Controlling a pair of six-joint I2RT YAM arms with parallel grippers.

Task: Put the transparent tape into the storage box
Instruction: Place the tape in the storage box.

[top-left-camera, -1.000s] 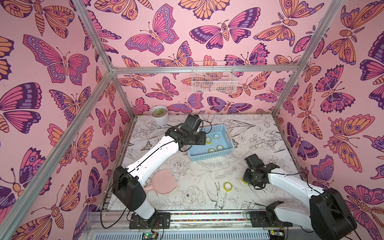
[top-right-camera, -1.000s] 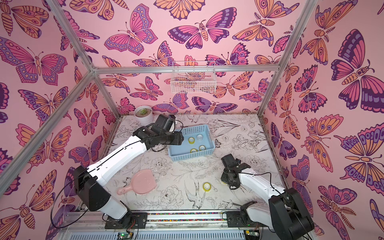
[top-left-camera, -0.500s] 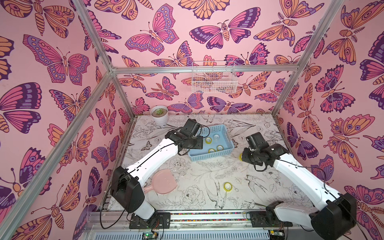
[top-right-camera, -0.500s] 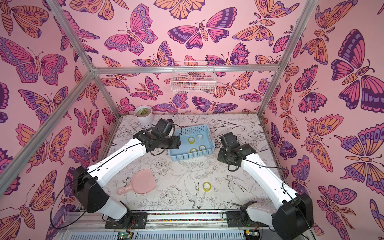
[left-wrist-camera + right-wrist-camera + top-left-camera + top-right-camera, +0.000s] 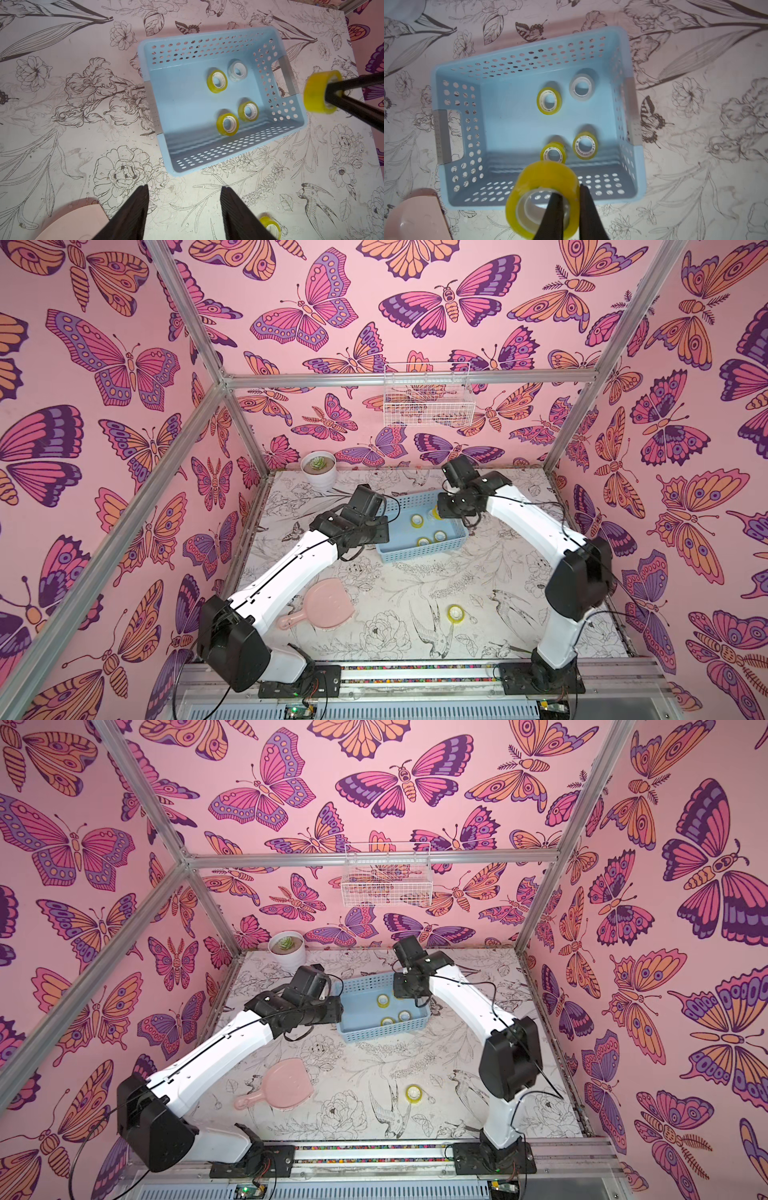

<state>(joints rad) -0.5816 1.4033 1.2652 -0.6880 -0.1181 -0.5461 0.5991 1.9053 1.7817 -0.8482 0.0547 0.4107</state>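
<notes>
We see R gripper (image 5: 571,192) pinching a yellow tape roll (image 5: 546,174) over the basket (image 5: 508,124) rim, L gripper (image 5: 184,190) open & empty beside it.

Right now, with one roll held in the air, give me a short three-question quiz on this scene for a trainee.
1. How many tape rolls lie inside the blue basket?
2. True or false: the left tool is shut on a roll.
3. The right tool grips a yellow roll. Where is the other yellow roll that is outside the basket? A, on the table; B, in the left tool; C, on the basket's rim.
Key: 1. four; 2. false, it is open and empty; 3. A.
</notes>
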